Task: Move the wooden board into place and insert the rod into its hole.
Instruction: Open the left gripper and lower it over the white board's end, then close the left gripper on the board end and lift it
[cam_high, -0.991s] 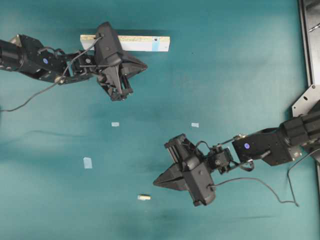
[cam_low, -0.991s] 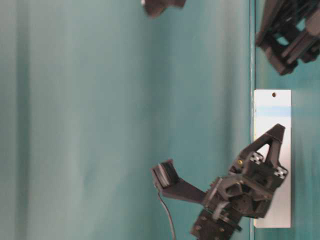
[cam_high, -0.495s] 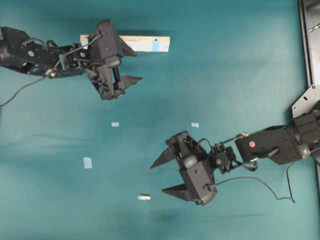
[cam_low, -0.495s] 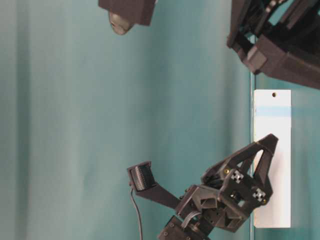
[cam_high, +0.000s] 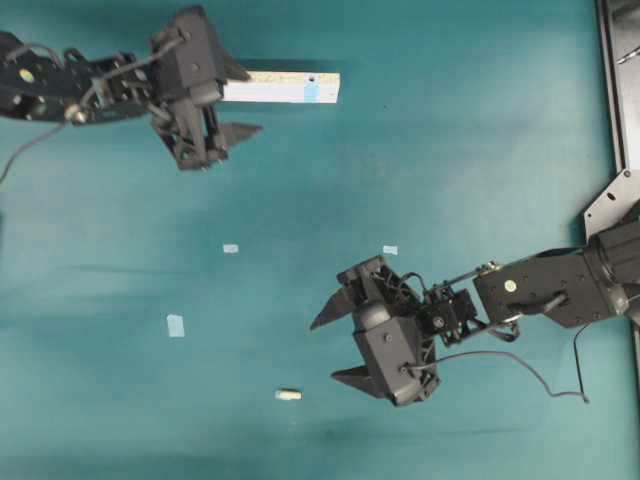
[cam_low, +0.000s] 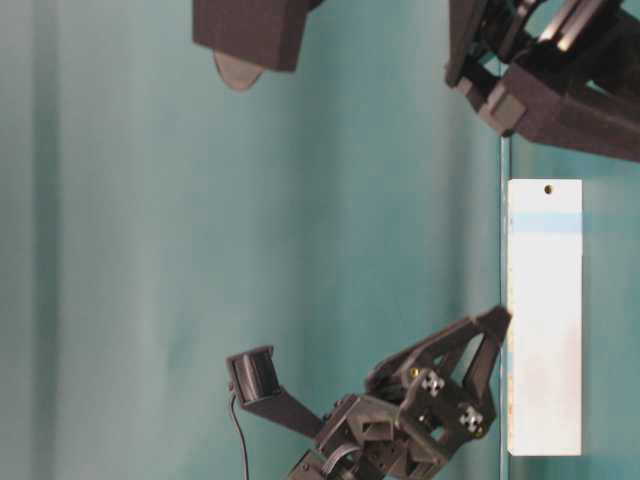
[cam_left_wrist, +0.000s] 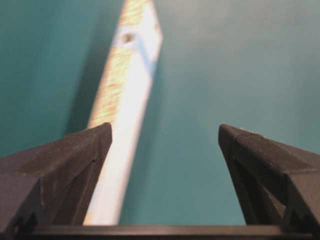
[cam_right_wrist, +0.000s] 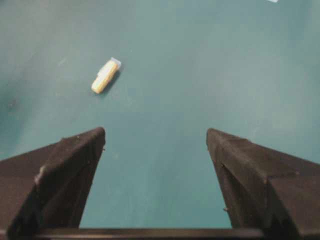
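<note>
A: Both grippers change since the earlier frame. They were pinched shut, now both are spread wide. Left gripper (cam_high: 232, 102) also slides left along the board (cam_high: 282, 87), so more board shows.

B: Right one?

A: Right gripper (cam_high: 330, 348) barely shifts, fingers apart, nothing between them. Rod (cam_high: 288, 395) is in the same spot, lying flat on the table, near the lower finger but not touching.

B: Board moved?

A: No. It's at the top of the overhead view, flat, left end covered by the left gripper. Hole (cam_high: 312, 77) is near the right end, next to a blue band.

B: Left holding it?

A: No. In the left wrist view one finger (cam_left_wrist: 60, 175) overlaps the board edge and the other sits clear over bare cloth. Can't tell if that finger touches.

B: Hard to read?

A: Table-level view is turned sideways, the top arms are cropped, and the rod isn't visible there. Board's far end is blurred in the left wrist view, with the hole just a dark dot. In the right wrist view the rod (cam_right_wrist: 105, 76) is small and soft, with a pale bit at one end that I can't identify.

B: Surface?

A: Teal cloth (cam_high: 450, 150), slightly wrinkled. Three small tape squares (cam_high: 231, 248) on it. Metal frame (cam_high: 615, 80) at the right edge.
</note>
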